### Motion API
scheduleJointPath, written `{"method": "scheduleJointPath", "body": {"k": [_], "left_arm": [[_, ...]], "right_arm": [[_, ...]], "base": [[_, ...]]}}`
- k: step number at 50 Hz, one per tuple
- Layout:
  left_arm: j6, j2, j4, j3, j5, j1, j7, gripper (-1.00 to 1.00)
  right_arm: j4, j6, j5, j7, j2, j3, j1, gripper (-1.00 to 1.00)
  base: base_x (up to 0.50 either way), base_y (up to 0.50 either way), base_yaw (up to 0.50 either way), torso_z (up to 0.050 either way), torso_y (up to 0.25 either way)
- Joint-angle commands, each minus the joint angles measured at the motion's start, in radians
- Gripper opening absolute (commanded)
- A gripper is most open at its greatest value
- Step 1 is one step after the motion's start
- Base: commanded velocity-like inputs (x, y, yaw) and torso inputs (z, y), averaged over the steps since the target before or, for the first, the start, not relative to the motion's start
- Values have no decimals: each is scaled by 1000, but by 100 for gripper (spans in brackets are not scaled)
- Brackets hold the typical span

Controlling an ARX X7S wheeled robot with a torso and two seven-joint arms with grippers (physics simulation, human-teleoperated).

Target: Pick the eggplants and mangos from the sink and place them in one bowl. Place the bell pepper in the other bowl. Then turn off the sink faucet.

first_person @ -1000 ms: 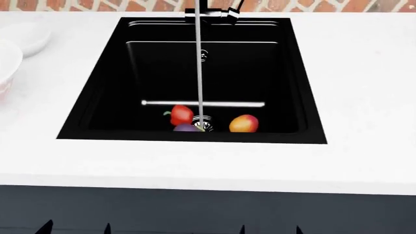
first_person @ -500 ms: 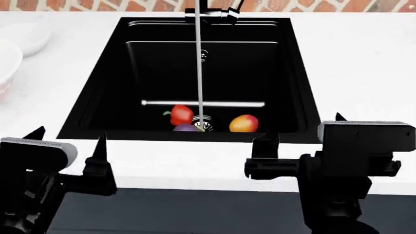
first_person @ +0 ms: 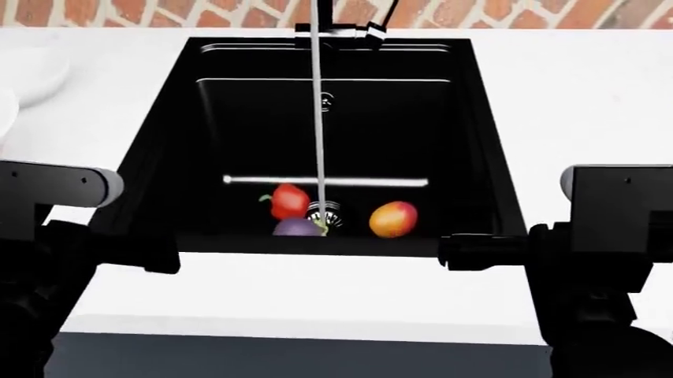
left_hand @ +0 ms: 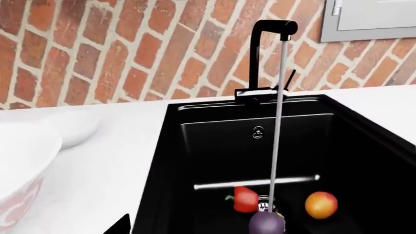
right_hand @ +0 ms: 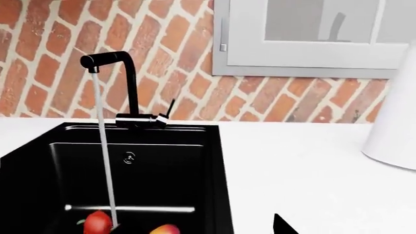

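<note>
Water [left_hand: 277, 122] streams onto eggplant [first_person: 298, 227] between bell pepper [first_person: 289, 200] and mango [first_person: 392, 219].

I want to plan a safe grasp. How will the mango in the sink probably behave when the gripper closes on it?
The mango looks rounded and smooth, so it may roll along the flat sink floor if nudged. The water stream is running close beside it, so its skin is possibly wet and slippery. It appears solid, so probably it keeps its shape under a firm grip.

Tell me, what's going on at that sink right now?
Both arms at the counter edge, nothing held; jaw state unclear. Bell pepper, eggplant and mango lie in the sink. Faucet running, stream falling between them.
</note>
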Motion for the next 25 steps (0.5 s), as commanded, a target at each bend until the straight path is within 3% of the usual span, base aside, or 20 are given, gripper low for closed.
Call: {"method": "scheduleJointPath", "body": {"k": [1,25], "left_arm": [[0,7,-30,-22,-14,-10,-9,100],[13,0,-32,-8,-17,8,-17,100]], "right_arm": [[7,-5,1,-14,15,6,-9,100],[5,-27,3,-25,27,-1,-43,100]], "base": [[422,-8,0,0,0],[469,-31,0,0,0]]}}
